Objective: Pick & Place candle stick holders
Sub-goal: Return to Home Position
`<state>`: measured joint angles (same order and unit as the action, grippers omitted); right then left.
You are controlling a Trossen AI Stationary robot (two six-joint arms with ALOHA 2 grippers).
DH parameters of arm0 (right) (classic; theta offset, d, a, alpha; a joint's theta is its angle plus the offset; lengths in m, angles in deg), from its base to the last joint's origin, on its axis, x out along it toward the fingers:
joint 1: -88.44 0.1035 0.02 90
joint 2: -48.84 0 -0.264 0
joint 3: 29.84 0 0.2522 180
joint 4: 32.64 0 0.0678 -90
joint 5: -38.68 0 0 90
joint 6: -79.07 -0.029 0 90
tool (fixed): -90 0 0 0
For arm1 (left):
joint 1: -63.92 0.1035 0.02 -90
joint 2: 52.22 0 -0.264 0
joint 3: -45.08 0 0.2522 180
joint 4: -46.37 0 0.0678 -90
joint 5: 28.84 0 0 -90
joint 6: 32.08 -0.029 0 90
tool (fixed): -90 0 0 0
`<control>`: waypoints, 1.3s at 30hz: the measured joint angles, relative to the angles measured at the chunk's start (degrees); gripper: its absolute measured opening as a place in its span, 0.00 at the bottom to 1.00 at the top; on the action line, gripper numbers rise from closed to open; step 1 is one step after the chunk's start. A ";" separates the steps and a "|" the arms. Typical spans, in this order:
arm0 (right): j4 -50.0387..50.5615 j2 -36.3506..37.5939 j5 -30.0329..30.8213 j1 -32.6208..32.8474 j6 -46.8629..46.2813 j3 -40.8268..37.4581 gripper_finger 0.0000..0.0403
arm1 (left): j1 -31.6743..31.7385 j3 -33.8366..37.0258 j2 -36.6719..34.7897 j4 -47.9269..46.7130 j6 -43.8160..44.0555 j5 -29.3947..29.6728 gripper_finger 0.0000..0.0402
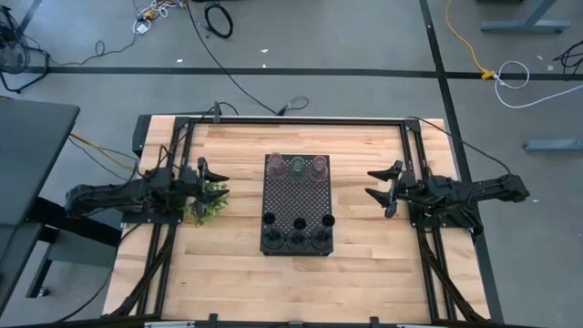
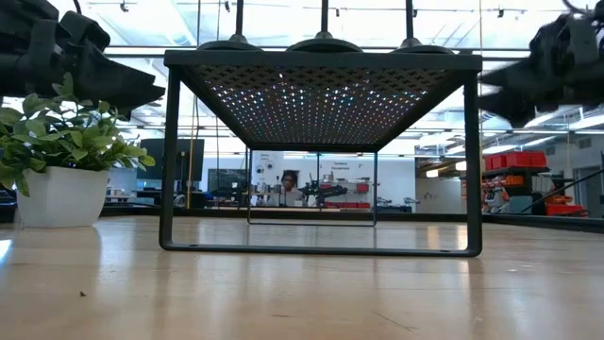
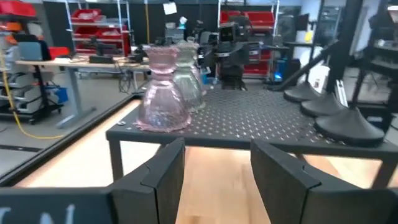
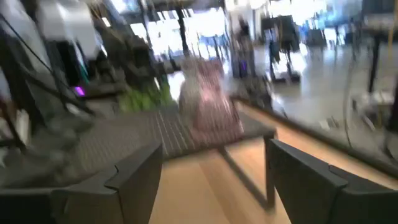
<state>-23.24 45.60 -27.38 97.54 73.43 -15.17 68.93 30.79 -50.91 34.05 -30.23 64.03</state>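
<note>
Claws both stand spread and empty. Our left claw (image 1: pixel 209 179) hovers just above the plant (image 1: pixel 208 206), and our right claw (image 1: pixel 371 184) faces it from well apart. Between them we see the tray (image 1: pixel 296 196) on the surface (image 1: pixel 364 264). Three cups (image 1: pixel 298 165) line the tray end level with the claws, and three sticks (image 1: pixel 298 223) stand on the other end, farther from both.

Before me a black perforated shelf (image 1: pixel 297 199) stands on thin legs in the middle of the wooden table (image 1: pixel 373 273) — a leafy plant (image 2: pixel 57 127) in a white pot (image 2: pixel 62 196) sits apart from it on my left side; cables (image 1: pixel 219 20) trail over the grey floor beyond
</note>
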 joint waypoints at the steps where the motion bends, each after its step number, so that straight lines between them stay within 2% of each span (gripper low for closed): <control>1: 1.37 -0.27 0.45 -0.01 -0.94 -0.01 0.71 | -0.49 0.00 0.45 -0.06 -0.20 0.15 0.46; 3: 0.37 -1.62 0.67 -0.02 -1.47 0.03 0.71 | -1.40 0.00 1.71 0.09 -0.43 2.09 0.46; 6: 0.70 -2.05 2.67 -0.02 -3.49 0.04 0.71 | -2.50 -0.02 4.94 1.07 0.70 9.33 0.46; 8: 0.54 -2.25 3.35 -0.02 -4.97 0.04 0.71 | -3.12 -0.04 7.60 1.27 0.64 11.59 0.46; 11: 0.60 -2.28 3.39 0.00 -5.94 0.04 0.71 | -4.38 0.04 11.38 3.01 1.46 10.55 0.46; 14: 0.59 -2.28 3.51 0.00 -4.41 0.04 0.71 | -6.17 0.07 14.27 9.30 -0.90 6.64 0.46; 16: 0.59 -2.28 3.52 0.00 -3.01 0.04 0.71 | -7.08 0.07 15.07 12.29 -1.26 6.27 0.46; 20: 0.59 -2.28 3.53 0.00 -1.30 0.04 0.71 | -7.97 0.07 15.20 8.81 -3.33 5.64 0.46; 24: 0.57 -2.28 3.52 -0.01 -1.37 0.04 0.71 | -8.28 0.07 15.20 10.54 -3.70 3.56 0.46; 33: 0.59 -2.28 3.51 0.00 -1.36 0.04 0.71 | -8.28 -0.92 15.20 12.35 6.96 2.87 0.46; 39: 0.57 -2.28 3.51 0.00 -1.36 0.04 0.71 | -8.26 -0.94 15.18 12.38 7.97 2.87 0.46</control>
<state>-22.67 43.32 -23.87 97.54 72.07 -15.13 60.68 29.85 -35.73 46.43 -22.26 66.90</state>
